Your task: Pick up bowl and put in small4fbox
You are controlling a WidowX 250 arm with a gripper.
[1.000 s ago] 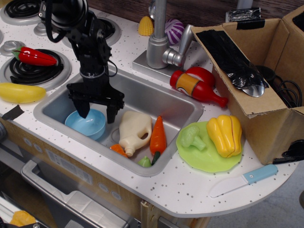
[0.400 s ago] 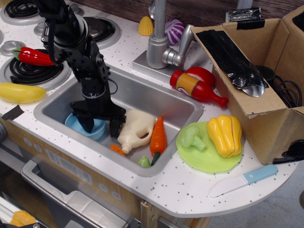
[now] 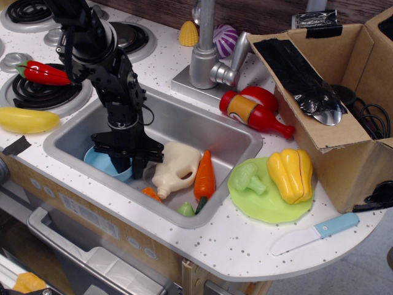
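The bowl [image 3: 100,161], light blue and glossy, sat at the near left of the sink [image 3: 202,132]. The gripper [image 3: 128,165] pinched its right rim. The sink also held a cream jug [image 3: 178,167] and a carrot [image 3: 204,176].

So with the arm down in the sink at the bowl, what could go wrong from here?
1. The gripper hides part of the bowl; whether the jaws have its rim is unclear, and the glossy plastic might slip on lifting.
2. The cream jug lies right beside the gripper and could get knocked.
3. The box sits across the counter past the faucet, so a low carry could clip it.
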